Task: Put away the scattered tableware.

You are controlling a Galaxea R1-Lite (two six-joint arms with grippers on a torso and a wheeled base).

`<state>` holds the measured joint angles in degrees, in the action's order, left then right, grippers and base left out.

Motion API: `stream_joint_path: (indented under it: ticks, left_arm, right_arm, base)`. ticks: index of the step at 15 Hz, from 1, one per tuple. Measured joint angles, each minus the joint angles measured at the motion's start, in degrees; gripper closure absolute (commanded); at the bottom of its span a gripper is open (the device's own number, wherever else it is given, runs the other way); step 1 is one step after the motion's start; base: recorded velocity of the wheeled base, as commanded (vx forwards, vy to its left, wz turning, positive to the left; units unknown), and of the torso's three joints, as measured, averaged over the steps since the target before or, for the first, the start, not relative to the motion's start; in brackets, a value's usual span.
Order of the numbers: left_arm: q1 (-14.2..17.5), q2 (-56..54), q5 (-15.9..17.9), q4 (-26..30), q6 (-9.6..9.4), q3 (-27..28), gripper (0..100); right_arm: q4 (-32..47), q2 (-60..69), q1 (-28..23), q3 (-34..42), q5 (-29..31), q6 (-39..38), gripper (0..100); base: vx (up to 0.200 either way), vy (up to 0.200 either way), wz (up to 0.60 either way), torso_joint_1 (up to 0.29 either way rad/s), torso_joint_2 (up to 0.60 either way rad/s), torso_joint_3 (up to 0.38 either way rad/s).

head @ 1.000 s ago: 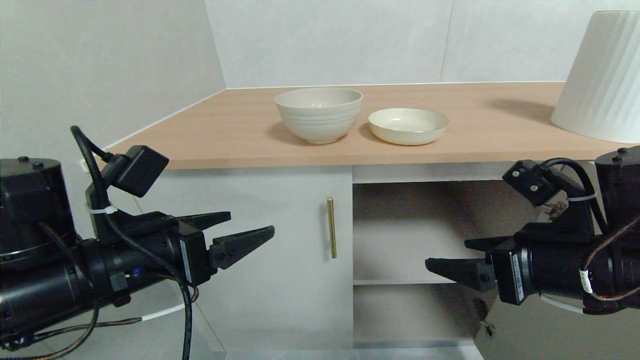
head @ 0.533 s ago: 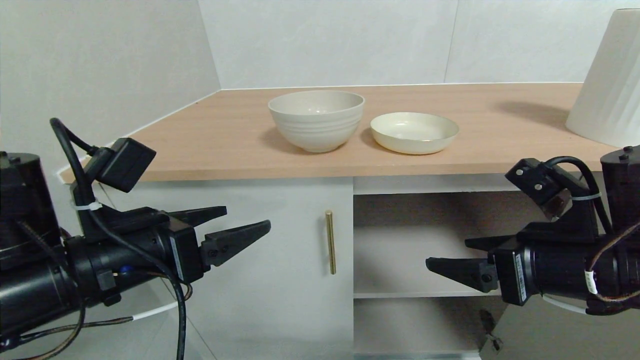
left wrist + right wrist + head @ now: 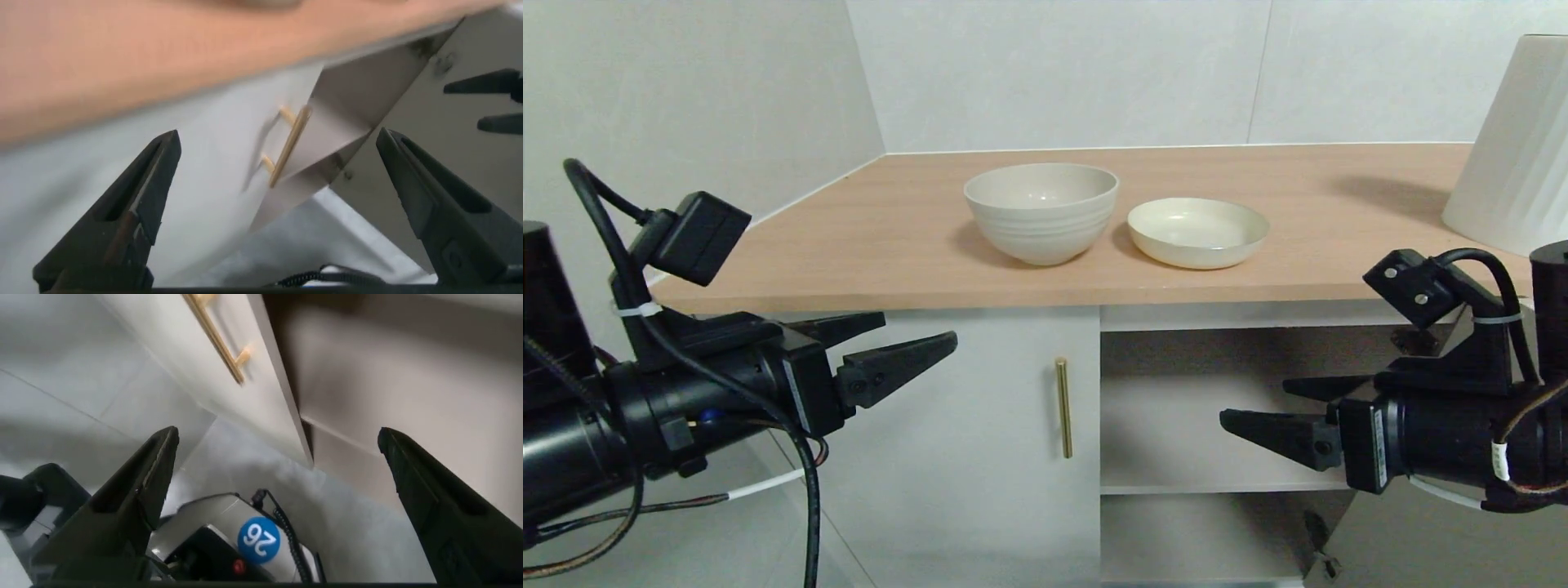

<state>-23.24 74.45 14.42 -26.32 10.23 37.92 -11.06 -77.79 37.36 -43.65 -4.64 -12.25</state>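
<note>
A deep cream bowl (image 3: pixel 1041 211) stands on the wooden countertop (image 3: pixel 866 245), and a shallow cream dish (image 3: pixel 1197 231) sits just to its right. Both are upright and apart from the arms. My left gripper (image 3: pixel 903 339) hangs open below the counter's front edge, in front of the closed cabinet door (image 3: pixel 980 441). My right gripper (image 3: pixel 1274 408) is open too, level with the open cabinet compartment (image 3: pixel 1209 408), holding nothing. In the left wrist view the open fingers (image 3: pixel 122 220) frame the brass handle (image 3: pixel 288 145). The right wrist view shows spread fingers (image 3: pixel 131 498) with the floor and my base between them.
A large white ribbed lampshade (image 3: pixel 1507 147) stands at the counter's right end. The cabinet's right side is open with a shelf (image 3: pixel 1201 486) inside. A brass handle (image 3: pixel 1063 407) runs down the closed left door. White walls meet behind the counter.
The whole head view has shifted, so the camera moved; counter and bowls sit lower in the picture. Both grippers have risen slightly and stay open.
</note>
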Motion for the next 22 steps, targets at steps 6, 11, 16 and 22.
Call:
stream_joint_path:
  ticks: [6,11,16,22]
  left_arm:
    - [0.23,2.43,0.85,0.18,4.55,1.18,0]
    - [0.17,5.62,0.33,0.22,10.51,2.84,0]
    - [0.11,9.56,-0.17,0.32,16.32,4.40,0]
    - [1.00,14.17,-4.33,2.49,23.10,7.80,0]
  right_arm:
    - [0.17,0.00,-0.32,0.13,0.02,0.02,0]
    - [0.09,-0.66,-0.93,0.09,-0.02,0.05,0]
    - [-0.65,-1.78,-1.56,-0.09,-0.02,0.02,0]
    - [-6.45,-5.51,-3.35,-1.29,1.10,-0.77,0]
  base:
    - [0.000,0.000,0.00,0.150,-0.49,-0.304]
    - [0.000,0.000,0.00,0.186,-0.47,-0.287]
    - [0.000,0.000,0.00,0.203,-0.47,-0.273]
    - [0.000,0.000,0.00,0.033,-0.07,-0.039]
